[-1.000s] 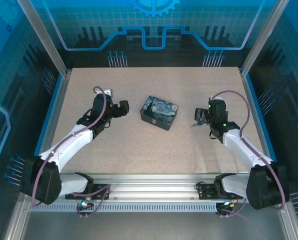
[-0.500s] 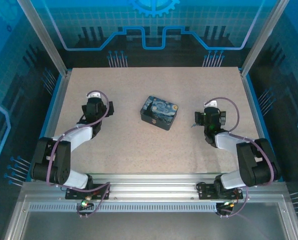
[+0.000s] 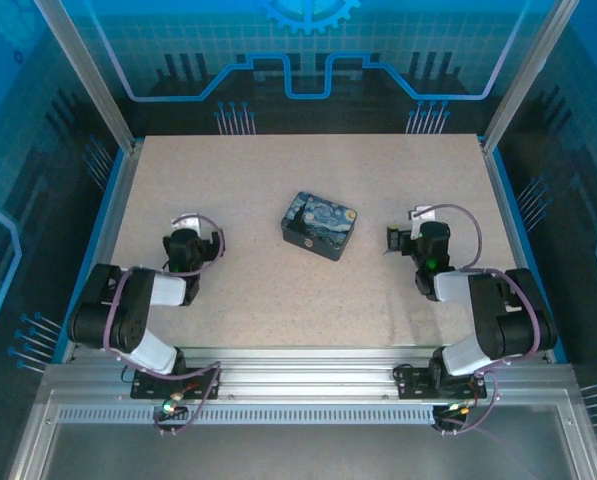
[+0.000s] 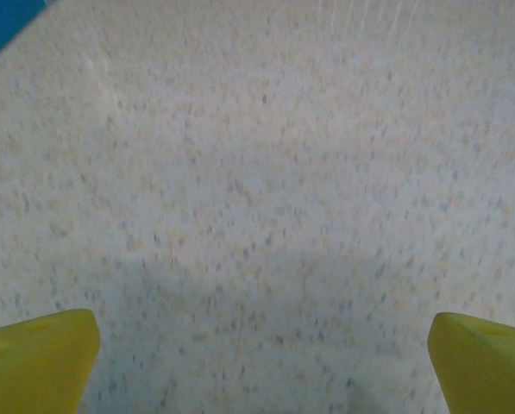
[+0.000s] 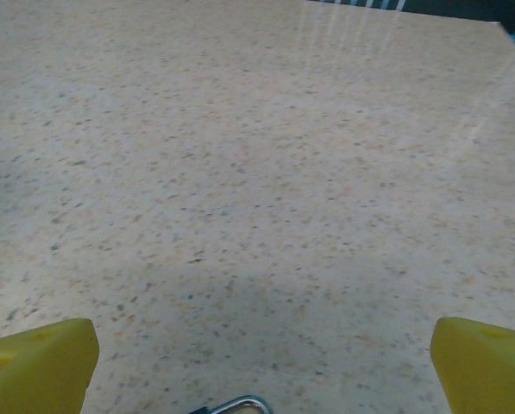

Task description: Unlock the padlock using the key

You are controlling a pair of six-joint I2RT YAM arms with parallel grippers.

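- Folding back toward their bases, both arms now sit well apart from the tin (image 3: 319, 225).
- Left gripper (image 4: 262, 360) and right gripper (image 5: 262, 360) hang with fingers spread wide, holding nothing.
- Padlock (image 3: 388, 248), a tiny speck, lies on the table (image 3: 278, 300) just beside the right gripper, apparently still locked; the key is too small to make out.

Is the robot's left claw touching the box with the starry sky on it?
Apart. In the top view the left gripper sits well to the left of the starry tin, with a wide stretch of bare table between them.
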